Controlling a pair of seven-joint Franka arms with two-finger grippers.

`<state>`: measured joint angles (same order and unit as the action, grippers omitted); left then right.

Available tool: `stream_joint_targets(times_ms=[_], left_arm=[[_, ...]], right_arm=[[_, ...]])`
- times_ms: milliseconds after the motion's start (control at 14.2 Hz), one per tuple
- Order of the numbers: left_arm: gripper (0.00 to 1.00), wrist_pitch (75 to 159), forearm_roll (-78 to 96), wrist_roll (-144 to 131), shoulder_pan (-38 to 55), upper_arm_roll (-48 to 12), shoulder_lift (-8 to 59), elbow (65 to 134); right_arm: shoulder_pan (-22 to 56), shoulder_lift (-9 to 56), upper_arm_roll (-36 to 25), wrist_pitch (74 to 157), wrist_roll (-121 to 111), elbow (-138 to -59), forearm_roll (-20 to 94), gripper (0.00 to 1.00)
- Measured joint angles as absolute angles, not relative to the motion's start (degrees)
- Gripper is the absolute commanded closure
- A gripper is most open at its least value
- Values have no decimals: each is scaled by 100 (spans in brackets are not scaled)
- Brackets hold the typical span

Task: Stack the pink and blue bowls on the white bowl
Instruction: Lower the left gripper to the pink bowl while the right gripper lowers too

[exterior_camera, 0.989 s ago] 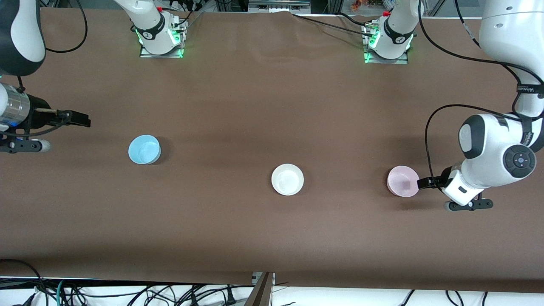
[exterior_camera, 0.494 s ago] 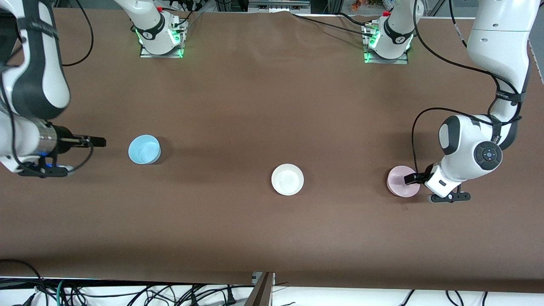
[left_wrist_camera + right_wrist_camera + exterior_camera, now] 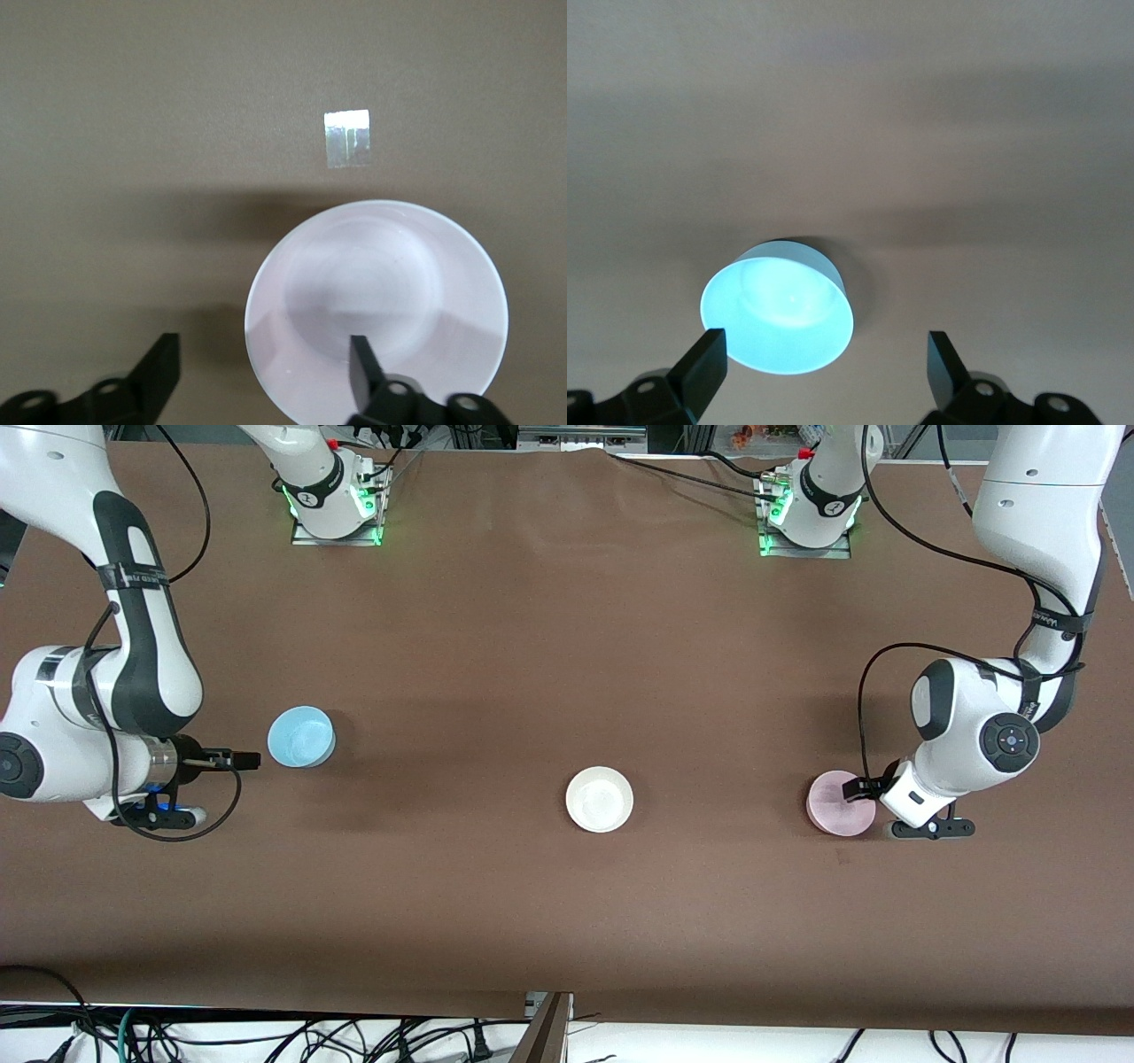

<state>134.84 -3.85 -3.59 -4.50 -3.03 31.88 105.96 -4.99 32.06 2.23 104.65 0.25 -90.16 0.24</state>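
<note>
Tabletop tape patch (image 3: 346, 138) shows only wrist-side.

A brown table (image 3: 532, 646) fills the view, with tangled cables (image 3: 266, 1036) along its near edge.

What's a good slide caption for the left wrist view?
Open left gripper straddling the pink bowl's rim on the table.

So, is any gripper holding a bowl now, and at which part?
Nothing is held. The left gripper straddles the pink bowl's rim, open; the right gripper is open by the blue bowl.
</note>
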Motion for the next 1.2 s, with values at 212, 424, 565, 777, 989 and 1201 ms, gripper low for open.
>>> stream_joint_targets(times_ms=[212,424,565,777,989,1201], left_arm=[[33,13485,-385,-345,-450,-303,3161,10702],[36,13485,-385,-338,-450,-303,3133,10763],[39,13485,-385,-335,-450,-303,3127,10781],[45,13485,-385,-331,-450,-303,3126,10806],[52,13485,-385,-325,-450,-303,3126,10817],[56,13485,-385,-320,-450,-303,3126,10817]], right_arm=[[-527,3192,223,10715,25,-9243,68,0],[-568,3183,223,11128,25,-9613,205,0],[-595,3181,222,11274,25,-9768,242,0],[-606,3166,223,11370,25,-9831,249,0],[-606,3146,223,11396,25,-9831,250,0],[-604,3107,229,11414,24,-9833,250,0]])
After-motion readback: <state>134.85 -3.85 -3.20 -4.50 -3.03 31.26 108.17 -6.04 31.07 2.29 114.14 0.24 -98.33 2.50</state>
